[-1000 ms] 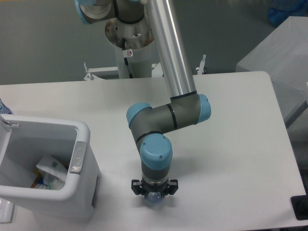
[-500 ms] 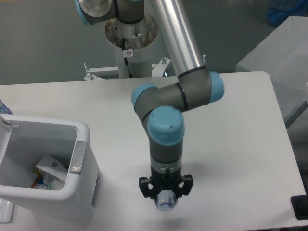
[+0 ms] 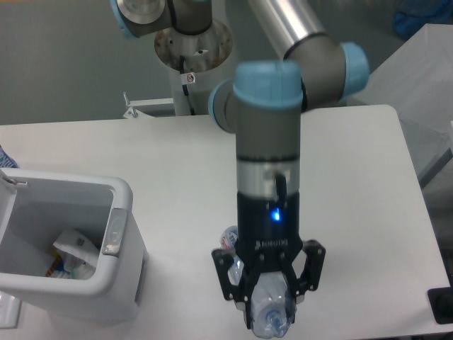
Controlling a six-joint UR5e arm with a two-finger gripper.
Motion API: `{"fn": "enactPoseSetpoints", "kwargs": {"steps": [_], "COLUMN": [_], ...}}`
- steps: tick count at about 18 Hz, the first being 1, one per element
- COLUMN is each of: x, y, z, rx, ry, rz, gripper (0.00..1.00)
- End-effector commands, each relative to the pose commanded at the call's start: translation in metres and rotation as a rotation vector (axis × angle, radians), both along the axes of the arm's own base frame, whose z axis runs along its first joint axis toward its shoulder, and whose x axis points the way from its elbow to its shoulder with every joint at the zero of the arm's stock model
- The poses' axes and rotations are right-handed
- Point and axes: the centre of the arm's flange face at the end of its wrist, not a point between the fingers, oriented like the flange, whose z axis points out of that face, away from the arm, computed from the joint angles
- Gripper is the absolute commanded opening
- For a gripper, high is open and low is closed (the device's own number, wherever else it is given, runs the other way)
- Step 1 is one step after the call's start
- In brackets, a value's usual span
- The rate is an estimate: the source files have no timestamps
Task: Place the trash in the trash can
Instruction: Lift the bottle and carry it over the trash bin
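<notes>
With jaws clamped on the water bottle (image 3: 270, 315) at lower centre, gripper (image 3: 269, 301) should travel level toward the trash can (image 3: 120, 195) at lower left, releasing only over its opening.

Bottle (image 3: 271, 312): partly hidden behind the gripper (image 3: 270, 292) and wrist. Bin (image 3: 106, 283): left side cut off by the frame edge. Wrapper (image 3: 73, 253) inside: print too small to be read.
</notes>
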Motion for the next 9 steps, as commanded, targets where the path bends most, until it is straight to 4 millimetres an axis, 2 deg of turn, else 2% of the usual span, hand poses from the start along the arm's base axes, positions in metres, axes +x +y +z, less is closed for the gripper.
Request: {"fn": "enactPoseSetpoints", "kwargs": {"steps": [2, 3, 6, 7, 9], "x": [0.021, 0.043, 0.105, 0.116, 0.140], "y": [0.005, 0.010, 0.030, 0.030, 0.041], "z": [0.019, 0.028, 0.033, 0.041, 0.041], "rx": [0.034, 0.044, 0.048, 0.057, 0.056], "ry": [0.009, 0.011, 0.005, 0.013, 0.011], "rz": [-0.047, -0.081, -0.166, -0.178, -0.215], "gripper": [0.57, 0.57, 0.57, 0.57, 0.57]}}
